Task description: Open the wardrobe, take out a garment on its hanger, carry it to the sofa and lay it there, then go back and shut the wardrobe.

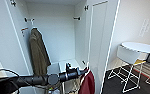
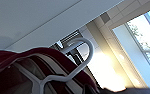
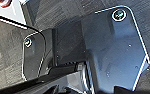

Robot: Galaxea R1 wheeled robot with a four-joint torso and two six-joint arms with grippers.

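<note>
So the wardrobe (image 1: 53,32) is standing wide open, both flat white doors swung out, and inside there's just an olive-brown coat (image 1: 38,53) hanging off the left end of the rail, long and limp, drooping straight down. Interior is plain smooth white panels with small dark fittings up near the top corners. The left arm (image 1: 41,79) comes in across the bottom of the head view, a dark jointed tube, and its claw (image 1: 84,71) sits right where the jacket (image 1: 88,83) hangs, just in front of the right door. It looks clamped on the hanger (image 2: 73,65), though I can't see the fingers cleanly. The jacket is maroon, soft fabric, hanging with its long axis straight down below the claw. The left wrist view has the hanger up close: thin white plastic, curved hook arcing upward toward the ceiling, maroon collar draped over its shoulders. Off to the right there's a round white desk (image 1: 141,47) and a white chair (image 1: 127,56) with thin wire legs on dark carpet (image 3: 66,12). Can't tell the right claw's state.
</note>
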